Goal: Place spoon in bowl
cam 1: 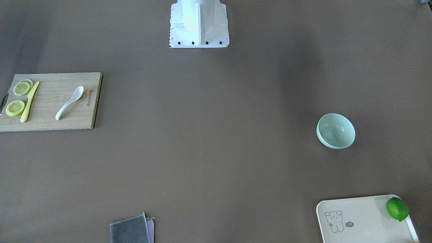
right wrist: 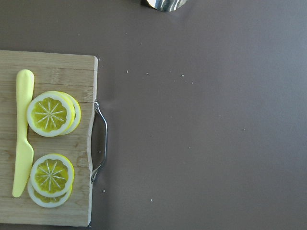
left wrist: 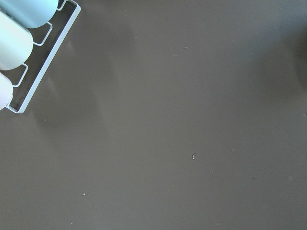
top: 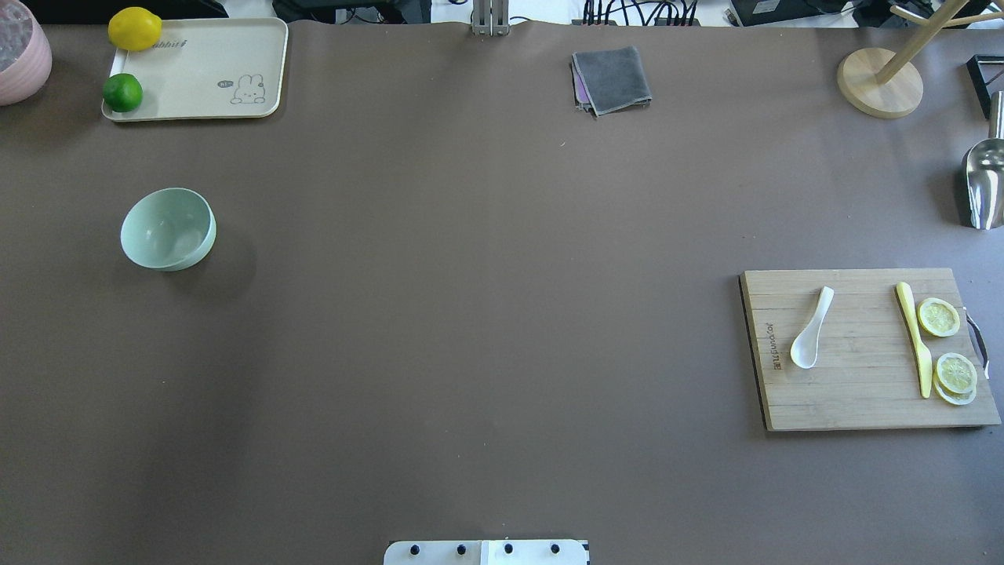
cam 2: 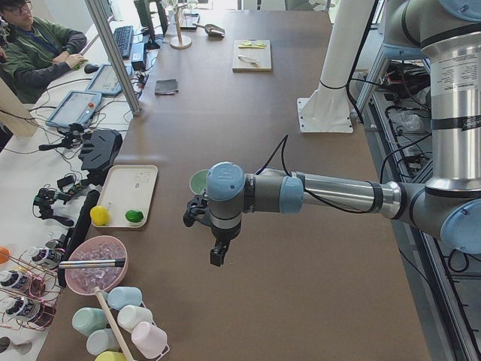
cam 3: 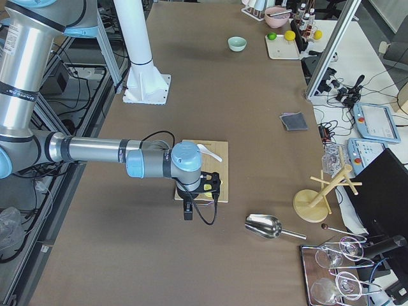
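The white spoon (top: pixel 812 328) lies on a wooden cutting board (top: pixel 855 400) at the table's right, scoop toward the robot; it also shows in the front view (cam 1: pixel 69 103). The mint-green bowl (top: pixel 168 229) stands upright on the table at the left, also in the front view (cam 1: pixel 335 131). My left gripper (cam 2: pixel 218 257) shows only in the left side view, high above the table near the bowl. My right gripper (cam 3: pixel 189 211) shows only in the right side view, above the board's outer end. I cannot tell whether either is open or shut.
A yellow knife (top: pixel 914 337) and lemon slices (top: pixel 939 317) share the board. A cream tray (top: pixel 204 78) with a lime (top: pixel 122 92) and a lemon (top: pixel 135 28) sits far left. A grey cloth (top: pixel 612 78), a metal scoop (top: pixel 984 184) and a wooden stand (top: pixel 878 82) lie at the far side.
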